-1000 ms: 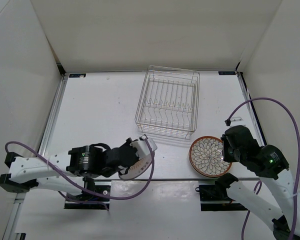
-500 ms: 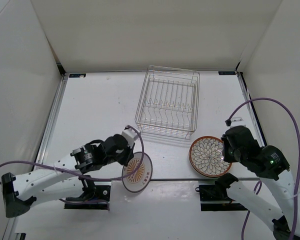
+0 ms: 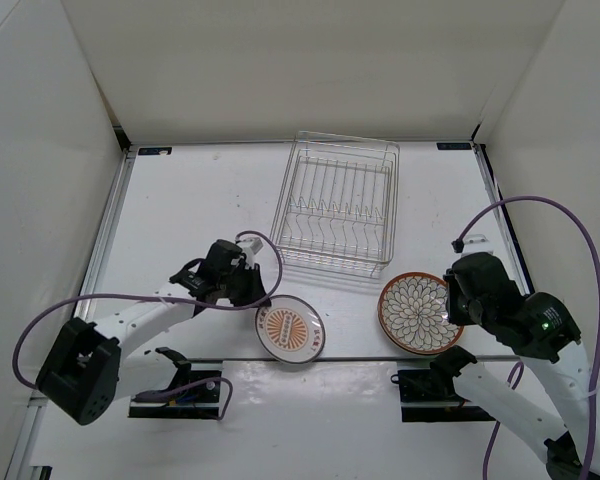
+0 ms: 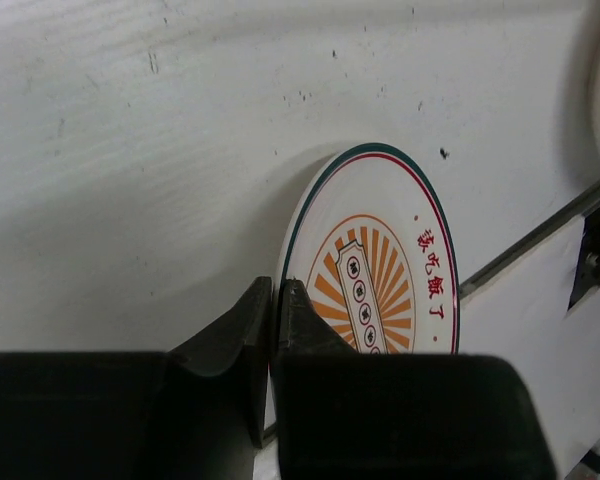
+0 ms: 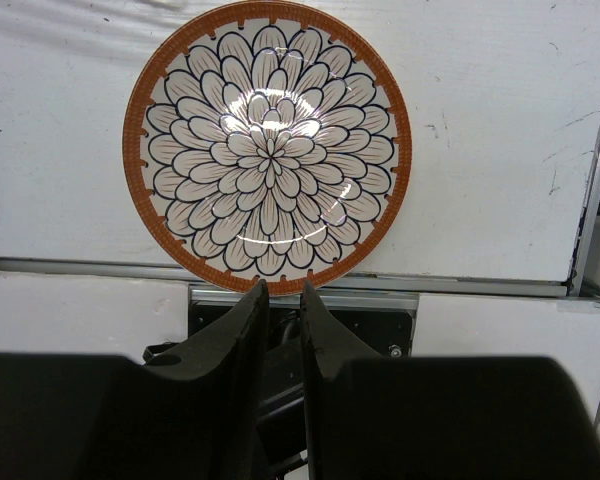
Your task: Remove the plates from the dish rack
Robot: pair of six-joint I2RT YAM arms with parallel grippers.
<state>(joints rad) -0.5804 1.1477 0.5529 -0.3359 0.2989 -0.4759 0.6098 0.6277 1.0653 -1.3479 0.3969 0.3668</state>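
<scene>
L gripper point(image 4: 276, 292) pinched small plate point(image 4: 380, 250) at rim, plate down on table point(image 3: 180, 200); R gripper point(image 5: 283, 292) narrow, empty. Rack point(image 3: 335, 205) held no plates. Last set-down step; next: release & lift clear.

Two plates (larger plate point(image 3: 421, 313), smaller plate point(image 3: 291, 330)) and one dish rack point(image 3: 335, 205).

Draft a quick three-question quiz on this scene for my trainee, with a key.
1. True or false: a plate stands in the dish rack.
2. What is the left gripper shut on? A) the rim of the orange-motif plate; B) a rack wire; C) nothing.
3. Which plate lies just ahead of the right gripper?
Key: 1 false; 2 A; 3 the petal-pattern plate.
</scene>
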